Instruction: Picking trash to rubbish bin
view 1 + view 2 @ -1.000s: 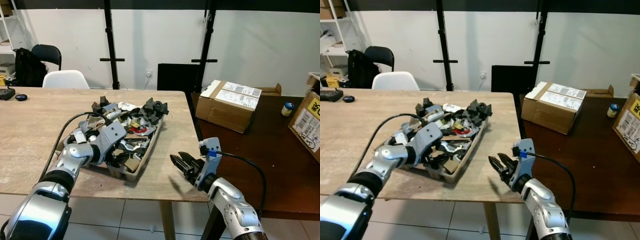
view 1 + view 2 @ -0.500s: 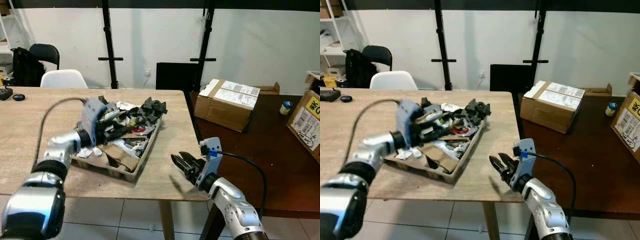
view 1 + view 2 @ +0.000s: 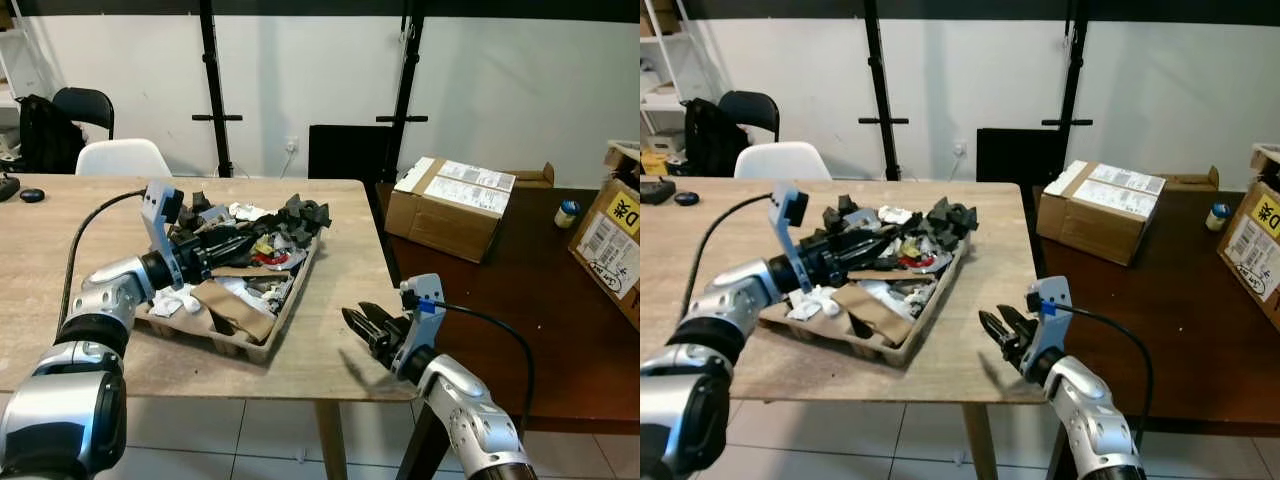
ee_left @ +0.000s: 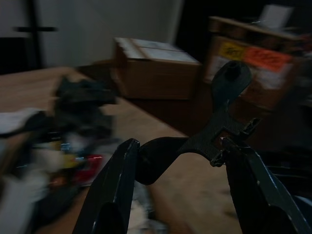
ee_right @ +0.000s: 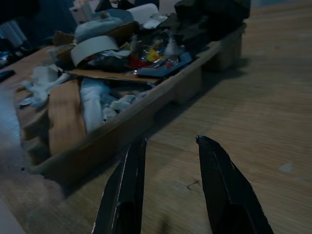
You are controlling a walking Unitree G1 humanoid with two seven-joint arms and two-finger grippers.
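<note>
Two pincers are in view. The left pincer [image 3: 222, 247], low at the tray's near-left corner a second ago, is now raised and laid across the trash pile [image 3: 262, 240]; a black bracket-like piece [image 4: 214, 126] is gripped between its fingers. The cardboard tray [image 3: 262, 343] with the trash sits on the wooden tabletop [image 3: 340, 280]. The right pincer [image 3: 360, 325] is held unchanged, fingers parted and empty, over the tabletop's near edge, just beside the tray.
</note>
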